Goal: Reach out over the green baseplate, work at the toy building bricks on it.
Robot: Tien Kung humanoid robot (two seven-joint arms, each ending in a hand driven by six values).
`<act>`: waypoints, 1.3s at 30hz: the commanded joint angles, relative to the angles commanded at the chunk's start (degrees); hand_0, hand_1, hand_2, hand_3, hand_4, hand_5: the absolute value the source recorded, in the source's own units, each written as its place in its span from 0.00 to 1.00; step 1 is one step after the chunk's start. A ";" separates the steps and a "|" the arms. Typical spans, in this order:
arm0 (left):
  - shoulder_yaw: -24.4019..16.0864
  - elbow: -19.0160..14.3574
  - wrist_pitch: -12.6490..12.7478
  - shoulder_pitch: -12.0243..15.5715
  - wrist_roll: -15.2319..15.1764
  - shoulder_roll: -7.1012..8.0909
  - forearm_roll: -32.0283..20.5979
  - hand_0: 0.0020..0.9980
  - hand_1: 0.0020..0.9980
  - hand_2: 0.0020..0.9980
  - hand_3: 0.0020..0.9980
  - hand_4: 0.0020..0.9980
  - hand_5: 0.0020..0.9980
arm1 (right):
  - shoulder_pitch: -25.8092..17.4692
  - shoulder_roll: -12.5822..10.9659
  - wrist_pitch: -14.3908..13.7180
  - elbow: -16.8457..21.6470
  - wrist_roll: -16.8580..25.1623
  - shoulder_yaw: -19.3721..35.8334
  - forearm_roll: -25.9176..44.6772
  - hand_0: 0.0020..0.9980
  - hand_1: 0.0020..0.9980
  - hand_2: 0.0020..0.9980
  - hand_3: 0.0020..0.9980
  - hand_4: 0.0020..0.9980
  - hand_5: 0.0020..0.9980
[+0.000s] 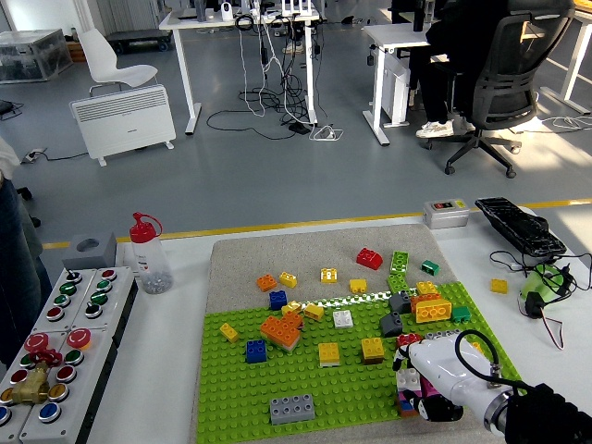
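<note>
Green baseplate lies on the near table, toy bricks scattered across it. The right arm enters from the near right corner, its white right hand low over the plate's near right part, touching pink-and-white bricks; finger spread unclear.

Grey floor, white desks, radiator, office chair

The scene is bright and evenly lit; sunlight falls on the floor far beyond the right hand, at the upper right; a soft glare sits on the hand's white shell; shadows under the bricks just left of it are weak; focus is sharp, without visible blur.
</note>
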 joint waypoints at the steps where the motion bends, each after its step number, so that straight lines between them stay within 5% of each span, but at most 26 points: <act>1: 0.03 0.00 -0.01 0.00 0.00 0.00 -0.01 0.68 0.70 0.68 0.62 0.35 1.00 | -0.01 -0.02 0.25 0.06 -0.10 0.06 -0.02 0.14 0.34 0.55 0.54 0.53 0.12; 39: 0.54 0.00 -0.31 -0.02 0.09 0.10 -0.57 0.69 0.70 0.68 0.62 0.35 1.00 | -1.02 -1.59 3.96 0.67 -0.38 1.68 -0.99 0.16 0.33 0.54 0.55 0.64 0.17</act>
